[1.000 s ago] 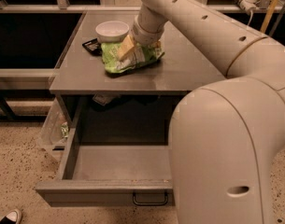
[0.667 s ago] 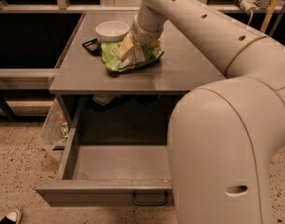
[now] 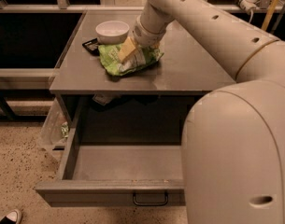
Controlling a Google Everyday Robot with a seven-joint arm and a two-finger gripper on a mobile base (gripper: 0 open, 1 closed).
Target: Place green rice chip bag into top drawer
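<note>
The green rice chip bag (image 3: 128,59) lies crumpled on the grey tabletop (image 3: 188,73), just in front of a white bowl. My gripper (image 3: 127,50) reaches down from the arm at the upper right and sits on top of the bag's middle, in contact with it. The top drawer (image 3: 109,190) is pulled open below the tabletop, its inside bare, with the small dark wire handle (image 3: 150,199) at the centre of its front.
A white bowl (image 3: 112,31) and a small black flat object (image 3: 91,45) sit behind the bag. A clear plastic bin stands left of the cabinet. My robot body (image 3: 240,157) fills the lower right. A shoe (image 3: 10,216) shows at the bottom left.
</note>
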